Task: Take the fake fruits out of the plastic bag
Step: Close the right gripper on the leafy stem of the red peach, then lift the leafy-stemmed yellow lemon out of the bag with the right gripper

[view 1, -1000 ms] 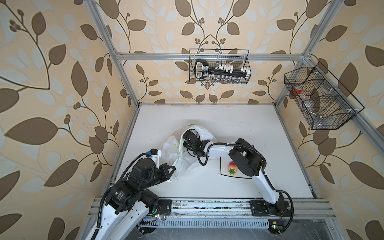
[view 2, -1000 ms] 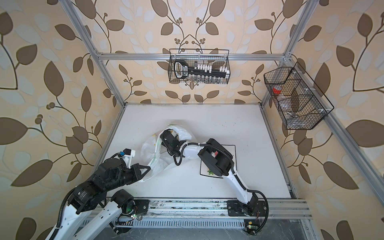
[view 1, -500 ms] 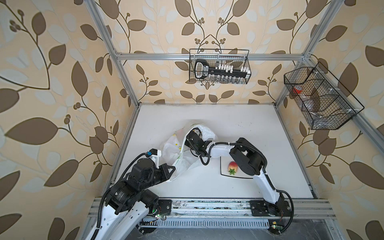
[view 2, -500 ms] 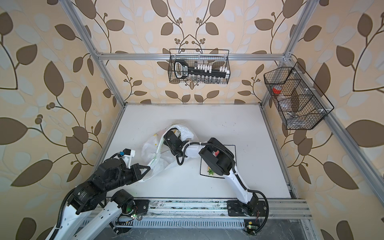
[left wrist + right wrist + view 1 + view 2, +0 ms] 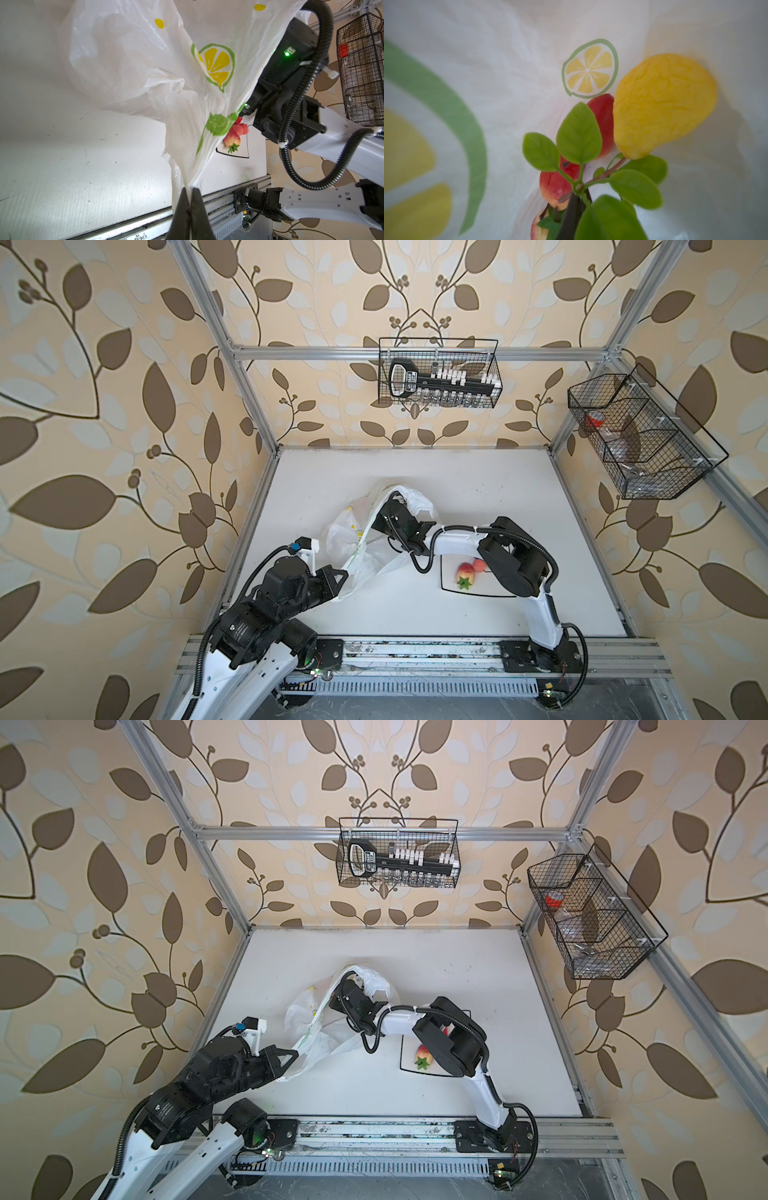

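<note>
In both top views the bag (image 5: 365, 543) (image 5: 309, 1019) lies crumpled left of the table's (image 5: 457, 489) middle. The left gripper (image 5: 344, 572) (image 5: 294, 1052) is at the bag's near corner, and the film is drawn taut toward it. The right arm (image 5: 455, 541) reaches across into the bag's open far end, its tool end hidden by film. Just right of the bag lies a plate (image 5: 478, 595), partly under that arm's elbow. On it are a strawberry (image 5: 465, 572) and, touching it, a pair of small round red fruits like cherries. In the left wrist view the left gripper (image 5: 189, 192) has its jaws pressed together on a pinch of bag film. The film rises from them in a tight fan printed with a lemon slice and a green leaf. Past the film's edge the strawberry (image 5: 232, 139) and the small round fruits lie on the plate (image 5: 247, 152), and the right arm's black wrist goes in behind the film. The right wrist view looks inside the bag. There the right gripper (image 5: 572, 209) is closed to one narrow dark wedge, its tip at the fork of the lemon's (image 5: 662, 104) leafy twig, which it seems to pinch. The lemon rests against the bag wall. Two apples (image 5: 603, 118) (image 5: 555, 185) lie beside it, the upper one touching it and the lower one half behind the leaves. A further red piece (image 5: 537, 229) with a green top is cut off at the picture's edge.
</note>
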### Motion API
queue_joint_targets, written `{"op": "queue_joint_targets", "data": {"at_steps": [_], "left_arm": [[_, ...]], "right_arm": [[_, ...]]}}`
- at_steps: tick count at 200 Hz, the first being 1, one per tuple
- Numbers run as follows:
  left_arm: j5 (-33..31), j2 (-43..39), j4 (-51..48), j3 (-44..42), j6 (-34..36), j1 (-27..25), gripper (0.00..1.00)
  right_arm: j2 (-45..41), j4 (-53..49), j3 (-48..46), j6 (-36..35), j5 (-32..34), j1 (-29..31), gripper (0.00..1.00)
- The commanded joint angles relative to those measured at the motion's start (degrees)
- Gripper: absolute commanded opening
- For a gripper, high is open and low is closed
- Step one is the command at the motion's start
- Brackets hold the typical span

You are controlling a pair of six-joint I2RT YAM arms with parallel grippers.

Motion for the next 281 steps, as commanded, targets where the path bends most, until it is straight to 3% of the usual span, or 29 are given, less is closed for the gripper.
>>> {"op": "queue_joint_targets", "data": {"at_steps": [1, 51, 101, 150, 176, 226, 281], "left_arm": [[-2.99, -0.48, 0.37, 0.88, -0.34, -0.55, 0.00], [-4.91, -0.45, 0.69, 0.82, -0.38, -0.55, 0.00], [-5.50, -0.57, 0.43, 0.53, -2.05, -0.55, 0.00], [-3.48, 0.37, 1.68, -1.64, -1.53, -0.51, 0.00], [-1.96, 1.29, 2.24, -2.48, -1.17, -0.55, 0.00], [3.79, 4.04, 5.62, -4.58, 1.68, -0.55, 0.00], [5.61, 6.18, 7.88, -5.12, 2.62, -0.55, 0.00]], "right_arm": [[-4.02, 1.37, -2.65, -4.71, -4.63, -0.14, 0.00], [-11.20, -1.41, -10.26, -12.42, -7.22, 0.02, 0.00], [-16.05, -4.22, -14.28, -20.14, -15.22, 0.17, 0.00], [-20.67, -6.66, -15.52, -26.93, -21.24, 0.08, 0.00], [-21.35, -8.72, -14.35, -27.85, -20.81, -0.03, 0.00], [-16.75, -10.39, -9.02, -21.97, -17.91, -0.10, 0.00], [-10.49, -9.45, -2.01, -5.01, -17.01, -0.10, 0.00]]}}
